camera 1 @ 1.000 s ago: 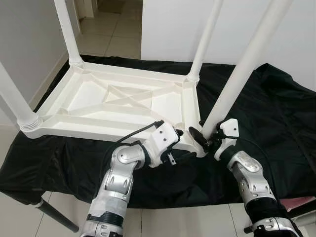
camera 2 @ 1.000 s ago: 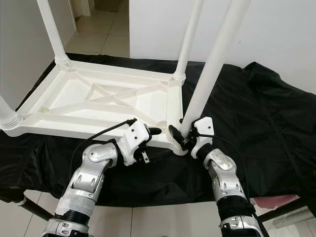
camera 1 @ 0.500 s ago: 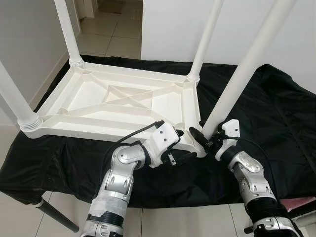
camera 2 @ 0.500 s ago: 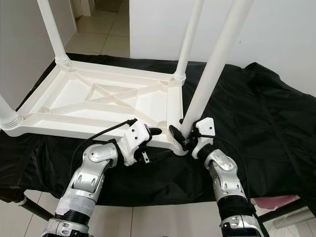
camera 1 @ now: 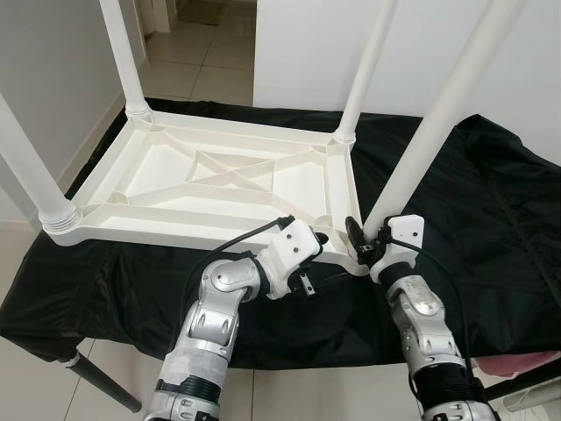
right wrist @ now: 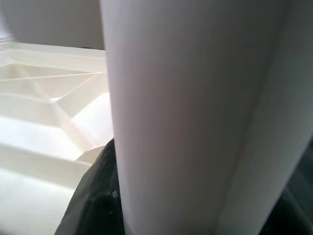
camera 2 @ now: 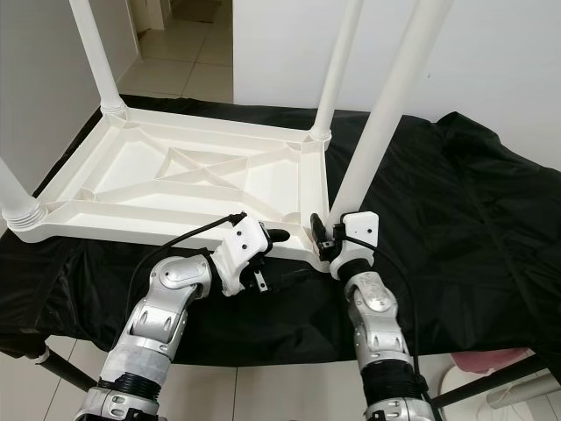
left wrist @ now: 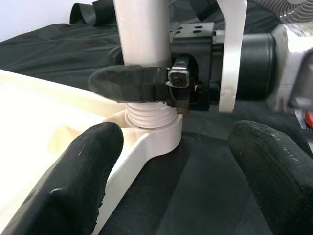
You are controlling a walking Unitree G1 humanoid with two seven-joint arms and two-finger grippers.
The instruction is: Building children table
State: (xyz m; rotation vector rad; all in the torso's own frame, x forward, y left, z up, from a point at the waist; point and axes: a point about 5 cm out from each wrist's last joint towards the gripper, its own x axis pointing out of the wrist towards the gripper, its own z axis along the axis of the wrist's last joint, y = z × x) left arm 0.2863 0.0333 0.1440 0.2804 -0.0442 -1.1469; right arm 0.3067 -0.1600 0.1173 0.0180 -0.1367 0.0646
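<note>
A white plastic table (camera 1: 175, 206) lies upside down on a black cloth, its legs pointing up. My right gripper (camera 1: 364, 244) is shut on the near right leg (camera 1: 429, 132) just above its threaded base (left wrist: 149, 115), which sits in the corner socket. Seen from the right wrist, that leg (right wrist: 186, 112) stands close between the black fingers (right wrist: 93, 196). My left gripper (camera 1: 320, 244) is open just left of that corner, at the table's near rim. From the left wrist, its fingers (left wrist: 73, 181) stand wide apart in front of the socket and grasp nothing.
Three more legs stand at the other corners: near left (camera 1: 31, 167), far left (camera 1: 123, 53), far right (camera 1: 364, 70). The black cloth (camera 1: 491, 202) spreads wide to the right. A white wall is behind, with a tiled doorway at back left. Something pink (camera 1: 535, 364) lies low right.
My right forearm has swung left under its wrist, and the gripper has turned around the leg's base while staying shut on it. The left gripper has kept its place.
</note>
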